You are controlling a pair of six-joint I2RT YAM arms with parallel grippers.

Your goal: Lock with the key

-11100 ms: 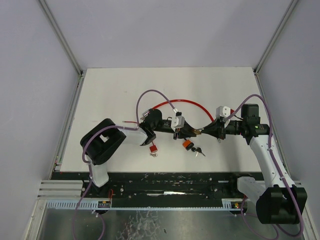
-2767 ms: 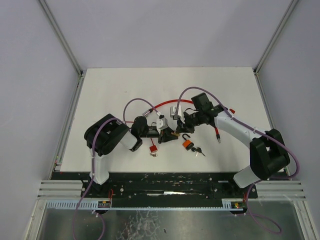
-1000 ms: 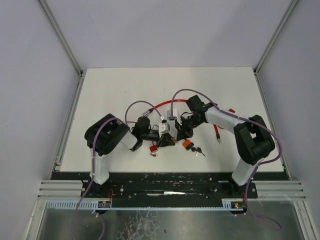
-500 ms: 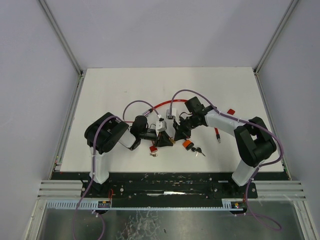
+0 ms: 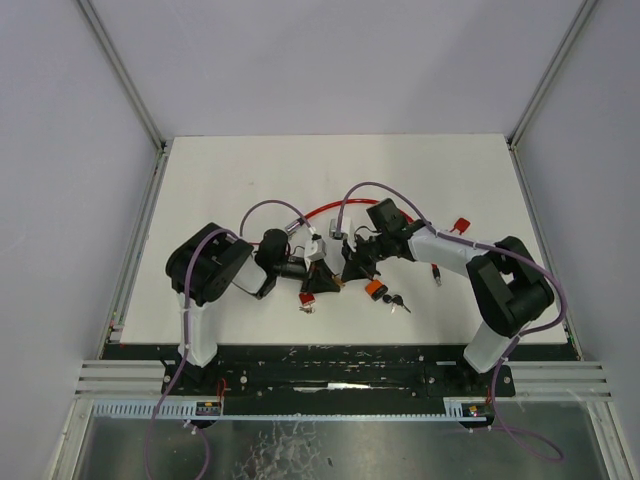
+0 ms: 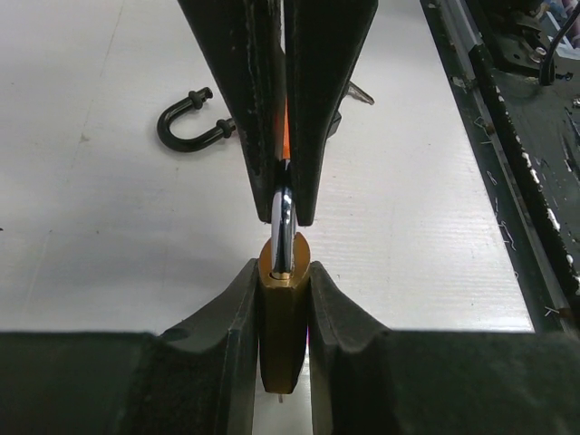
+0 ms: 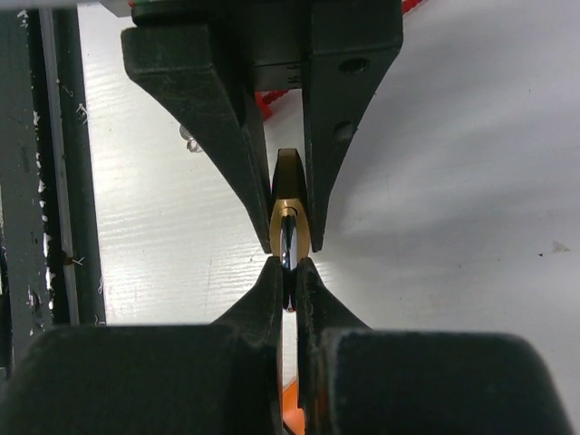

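Note:
A brass padlock (image 5: 339,276) hangs between my two grippers just above the white table. My left gripper (image 6: 284,270) is shut on its brass body (image 6: 284,317). My right gripper (image 7: 288,272) is shut on its silver shackle (image 7: 288,245), and its black fingers (image 6: 317,100) come in from the top of the left wrist view. In the top view the left gripper (image 5: 326,279) and the right gripper (image 5: 353,267) meet tip to tip. A small bunch of black-headed keys (image 5: 398,302) lies on the table to the right. No key shows in the brass padlock.
An orange padlock (image 5: 374,290) lies beside the keys, just right of the grippers. A red padlock (image 5: 308,298) lies below the left gripper. A red cable (image 5: 345,205) loops behind. A loose black shackle (image 6: 188,127) lies nearby. The table's front rail (image 6: 507,136) is close.
The right arm has swung in from the right and closed on the padlock's shackle. In the last second both grippers have shifted slightly left and toward the front with the padlock.

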